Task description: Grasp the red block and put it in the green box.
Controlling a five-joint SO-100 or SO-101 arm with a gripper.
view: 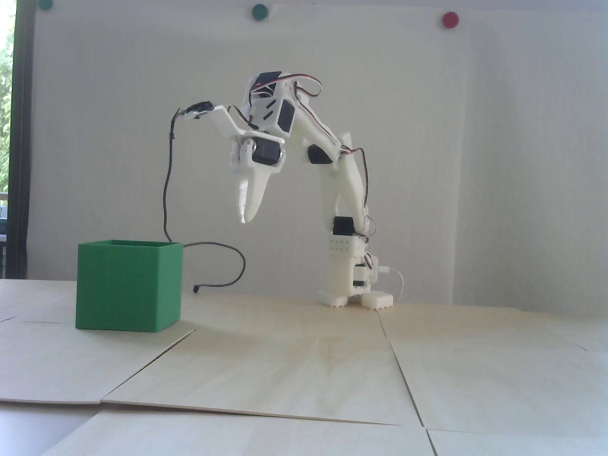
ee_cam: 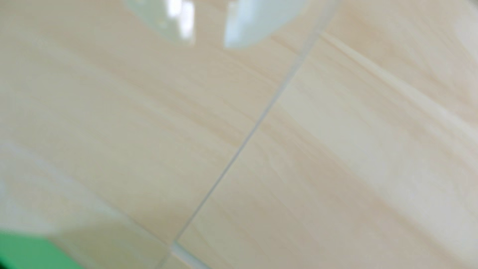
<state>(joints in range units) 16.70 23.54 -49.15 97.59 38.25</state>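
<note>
The green box [view: 128,285] stands on the wooden table at the left of the fixed view, its open top facing up; its inside is hidden. A blurred corner of the green box [ee_cam: 23,254] shows at the bottom left of the wrist view. The red block is not in view in either frame. My gripper [view: 244,219] hangs pointing down, above the table and to the right of the box, higher than its rim. In the wrist view the gripper [ee_cam: 208,45] shows two white fingertips [ee_cam: 245,25] a narrow gap apart, with only bare wood between them.
The white arm base [view: 346,285] stands at the back centre. A black cable [view: 223,282] droops from the wrist camera down behind the box. Seams [ee_cam: 232,160] run between the light wooden boards. Round green and red dots [view: 450,19] sit high on the wall.
</note>
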